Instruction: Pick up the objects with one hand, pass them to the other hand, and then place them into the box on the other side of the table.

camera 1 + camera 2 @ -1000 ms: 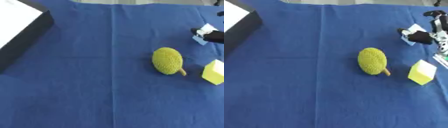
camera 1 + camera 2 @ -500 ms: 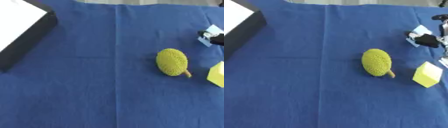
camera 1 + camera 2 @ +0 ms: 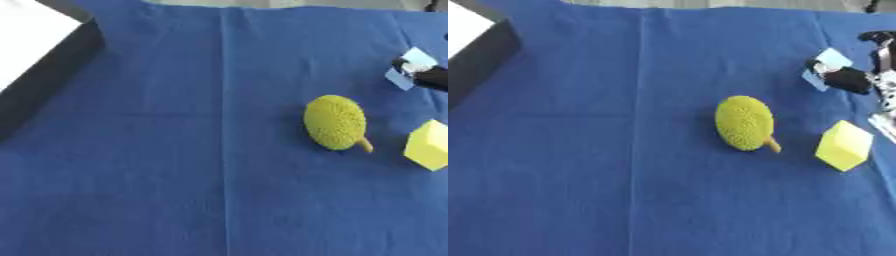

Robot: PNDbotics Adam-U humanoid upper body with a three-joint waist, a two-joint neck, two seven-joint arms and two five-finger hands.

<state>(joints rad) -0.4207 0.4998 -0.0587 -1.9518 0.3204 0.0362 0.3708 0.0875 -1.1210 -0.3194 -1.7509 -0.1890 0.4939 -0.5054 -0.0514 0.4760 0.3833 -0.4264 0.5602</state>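
- A blue cloth point(image 3: 175, 175) covers the whole table, with a straight crease running from the far edge toward me, left of the middle.
- The box point(image 3: 48, 75) sits at the far left corner. It is askew to the view, with a white inside and a black wall facing the cloth. Only part of it is in view, and I see nothing in that part.
- The fruit point(image 3: 334, 122), green-yellow, oval and bumpy, lies on its side right of the middle of the cloth. Its long axis runs roughly left to right. A short tan stem point(image 3: 364, 145) sticks out at its near right end. Nothing touches it.
- The block point(image 3: 844, 145) is yellow and lies just beside the fruit on the right, turned so a corner points toward me. It is close to the stem but apart from it, and it rests on the cloth.
- My right hand point(image 3: 885, 82) shows only as black and silver parts at the right edge of both views, beyond the block. I cannot tell whether its fingers are straight or curled.
- A small pale blue and white card point(image 3: 826, 64) lies far right on the cloth, beyond the fruit, with a black lump point(image 3: 848, 80) against it. The lump belongs to my right hand.
- My left hand is out of both views.
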